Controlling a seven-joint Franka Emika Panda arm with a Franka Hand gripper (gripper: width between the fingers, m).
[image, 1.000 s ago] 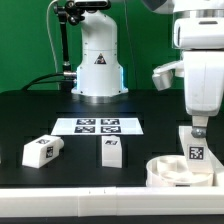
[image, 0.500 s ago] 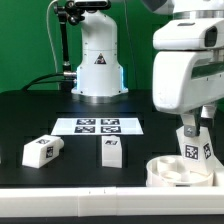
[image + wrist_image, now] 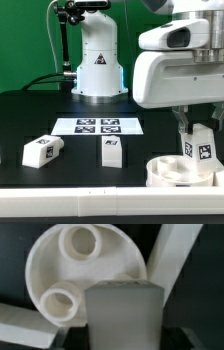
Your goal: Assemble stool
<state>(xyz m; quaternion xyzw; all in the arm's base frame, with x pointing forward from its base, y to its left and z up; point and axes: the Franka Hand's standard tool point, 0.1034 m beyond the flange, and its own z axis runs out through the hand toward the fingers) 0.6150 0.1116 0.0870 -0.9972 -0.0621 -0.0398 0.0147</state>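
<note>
Wrist view: your claw (image 3: 125, 339) is clamped on a leg (image 3: 124, 308) over the seat (image 3: 50, 272); it sits over the third socket (image 3: 62, 303), being turned there.

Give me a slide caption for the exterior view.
Gripper holds a tagged leg at the round seat; two loose legs lie near the marker board.

No legible words. Triangular warning sign (image 3: 100, 62) on robot base (image 3: 100, 40). Black-white square tags on marker board (image 3: 98, 126), stool leg (image 3: 198, 151).

Seat (image 3: 112, 268) and leg (image 3: 122, 317) — smooth, matt white plastic; table (image 3: 30, 112) — matt black.
</note>
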